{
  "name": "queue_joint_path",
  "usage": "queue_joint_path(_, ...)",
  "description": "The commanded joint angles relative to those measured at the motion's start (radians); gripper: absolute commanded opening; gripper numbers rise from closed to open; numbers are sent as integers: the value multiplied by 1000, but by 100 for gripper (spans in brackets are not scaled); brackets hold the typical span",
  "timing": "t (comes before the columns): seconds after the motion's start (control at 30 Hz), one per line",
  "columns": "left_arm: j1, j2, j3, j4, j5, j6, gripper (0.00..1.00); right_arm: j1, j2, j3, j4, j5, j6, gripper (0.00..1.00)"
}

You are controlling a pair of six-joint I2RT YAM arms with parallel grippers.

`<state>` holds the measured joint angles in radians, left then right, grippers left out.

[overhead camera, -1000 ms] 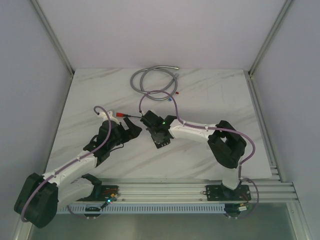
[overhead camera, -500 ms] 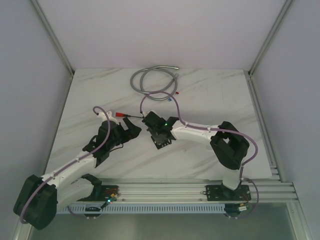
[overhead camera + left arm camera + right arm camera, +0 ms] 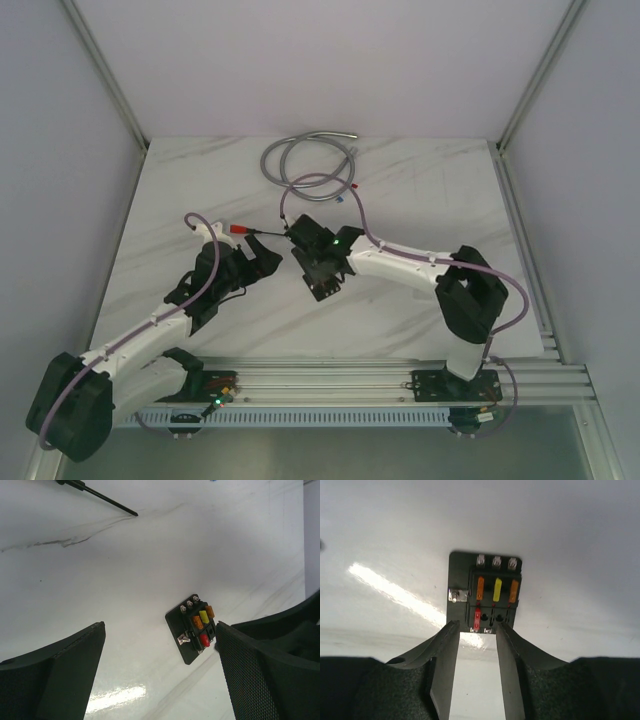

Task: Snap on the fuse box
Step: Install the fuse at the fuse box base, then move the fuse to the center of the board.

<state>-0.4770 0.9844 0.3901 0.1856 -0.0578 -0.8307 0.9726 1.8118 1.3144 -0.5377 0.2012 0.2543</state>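
The fuse box [image 3: 487, 592] lies flat on the white marble table [image 3: 570, 530], just beyond the fingertips of the right gripper [image 3: 476, 626] and in line with the gap between them. Its near edge sits right at the tips in the wrist view; whether they touch it cannot be told. On the row farthest from that gripper sit three metal screw terminals, then an orange, a yellow and an orange fuse. The nearer row has one red fuse at its left end and two bare slots beside it. A small metal tab sticks out from the box's left side. The right gripper's fingers stand a narrow way apart with nothing between them. The left gripper [image 3: 157, 630] is spread wide and holds nothing. From its wrist camera the fuse box [image 3: 192, 627] lies ahead of it, close to the finger on the right of that view and well apart from the other. Farther out ahead of that gripper a thin black rod [image 3: 107, 500] rests on the table. A grey coiled cable [image 3: 300, 160] lies at the far side, well beyond both grippers.
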Motion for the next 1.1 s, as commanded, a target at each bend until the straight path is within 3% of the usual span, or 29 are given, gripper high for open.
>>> queue_joint_path(0.0, 8, -5, -9, -9, -17, -2, 100, -48, -69, 77, 10, 3, -34, 44)
queue_joint_path(0.27, 9, 39, 16, -9, -28, 27, 100, -288, -12, 61, 201, -24, -86, 45)
queue_joint_path(0.5, 14, 102, 56, -7, -31, 49, 100, -431, 149, 139, 392, -41, -137, 44)
queue_joint_path(1.07, 37, 246, 102, 13, 5, 62, 100, -528, 495, 432, 506, -174, -110, 39)
